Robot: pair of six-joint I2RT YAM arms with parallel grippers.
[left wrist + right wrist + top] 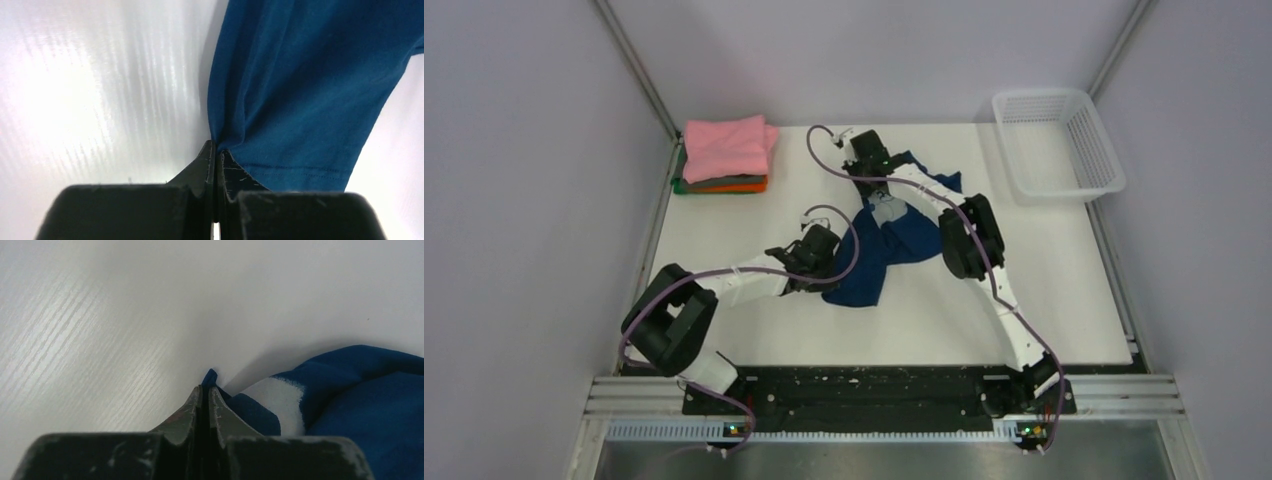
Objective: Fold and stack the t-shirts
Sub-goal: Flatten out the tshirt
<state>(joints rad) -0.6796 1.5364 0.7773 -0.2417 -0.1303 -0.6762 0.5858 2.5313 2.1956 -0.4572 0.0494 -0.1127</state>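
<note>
White plastic mesh forms the basket [1100, 150], which stands at the far right corner of the table [1044, 290] with its open side up, well apart from all the cloth. At the far left corner lies a folded pile: the pink shirt [727, 147] is on top, and under it the edges of the orange shirt [746, 186] and the green shirt [681, 185] come out. The navy shirt [879, 255] lies unfolded and wrinkled near the middle of the table, between the two arms, and a pale piece of its print [886, 210] shows in the upper part. The left gripper [215, 150] is at the near left edge of this shirt; its fingers are pressed together and pinch the cloth just beside the stitched hem. The right gripper [206, 390] is at the far end of the shirt. Its fingers are together too, and a small blue corner of the cloth sticks out between their tips, with a white patch of the print just beside. The table surface is white with a fine wood-like grain and it shines under the light. Pale grey walls [524, 150] close the table on three sides, and a metal rail [884, 395] at the near edge carries both arm bases.
</note>
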